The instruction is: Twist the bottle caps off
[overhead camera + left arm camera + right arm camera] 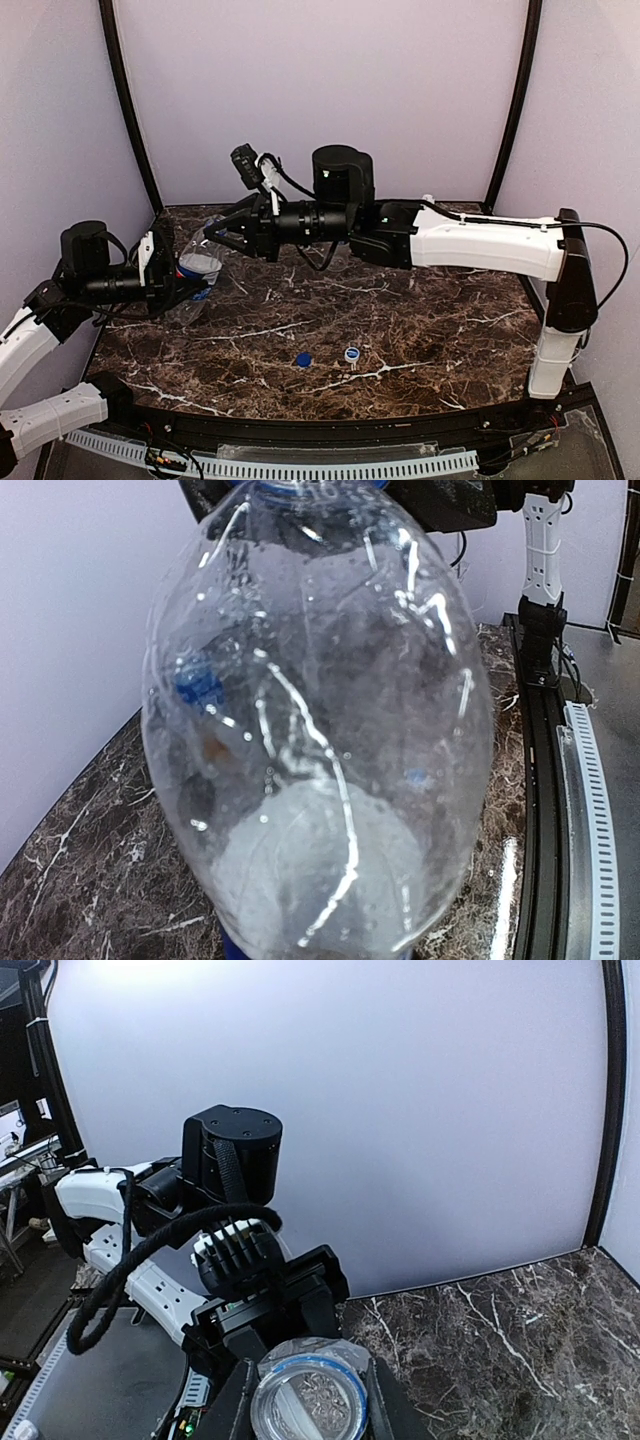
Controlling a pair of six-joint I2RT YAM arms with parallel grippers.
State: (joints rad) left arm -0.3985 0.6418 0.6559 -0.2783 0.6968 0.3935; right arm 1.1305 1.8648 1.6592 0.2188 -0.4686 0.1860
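The right gripper (220,238) had its fingers (232,1415) closed against the blue-ringed cap (307,1400), which sat squarely between them. Beyond the cap, the bottle (320,730) hung tilted above the table (430,330). The left gripper (172,278) clamped it at the label, its own fingers hidden by the bottle. This looked like the last cap's unscrewing, and the next move called for a wrist twist against a steady hold. A blue loose cap (303,359) and a pale loose cap (352,354) lay well clear, nearer the bases. Walls stood close behind and to the left; open room lay rightward.
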